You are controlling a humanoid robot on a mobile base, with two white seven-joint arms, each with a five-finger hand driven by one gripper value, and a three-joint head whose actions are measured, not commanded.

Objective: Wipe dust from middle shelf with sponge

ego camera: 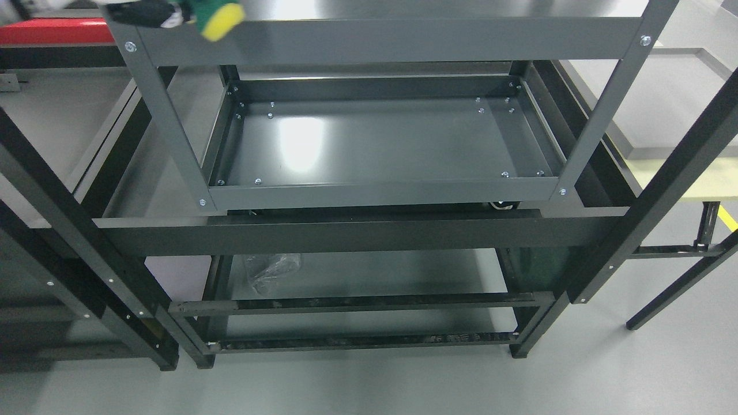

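Note:
A grey metal cart stands in the middle of the head view. Its middle shelf (375,144) is a shallow grey tray with raised rims and nothing on it. A yellow and green sponge (220,17) is at the top left edge of the picture, over the front left corner of the cart's top shelf (380,40). A dark hand (144,11) grips the sponge from the left. The hand is cut off by the top edge, but it belongs to my left arm. The sponge is well above the middle shelf and apart from it.
Black rack frames (346,230) cross in front of and beside the cart. A crumpled clear plastic bag (271,270) lies on a lower level. A red surface (52,31) is at the far left, a pale table (692,178) at the right. Grey floor (369,380) in front.

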